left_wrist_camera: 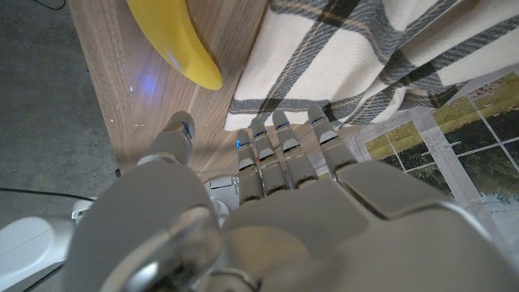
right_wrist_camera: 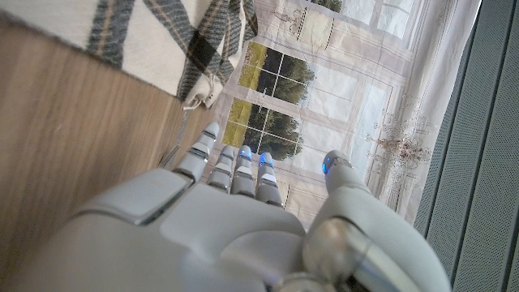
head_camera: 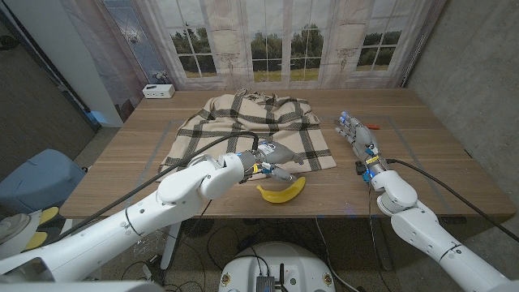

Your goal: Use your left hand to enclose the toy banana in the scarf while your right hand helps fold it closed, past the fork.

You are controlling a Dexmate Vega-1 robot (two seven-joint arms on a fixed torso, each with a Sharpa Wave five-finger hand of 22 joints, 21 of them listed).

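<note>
Left hand (head_camera: 272,158) overlaps scarf (head_camera: 243,126) edge – contact unclear – beside banana (head_camera: 282,191)

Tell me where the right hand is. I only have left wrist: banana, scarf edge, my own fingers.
Observer: The right hand is over the table to the right of the scarf. Its fingers are apart, it holds nothing, and it is clear of the cloth.
Operator: Fork?
Observer: A small orange thing lies right beside the right hand. It is too small to tell whether it is a fork.
Operator: Scarf flat?
Observer: It is mostly spread out, but bunched up along its far edge.
</note>
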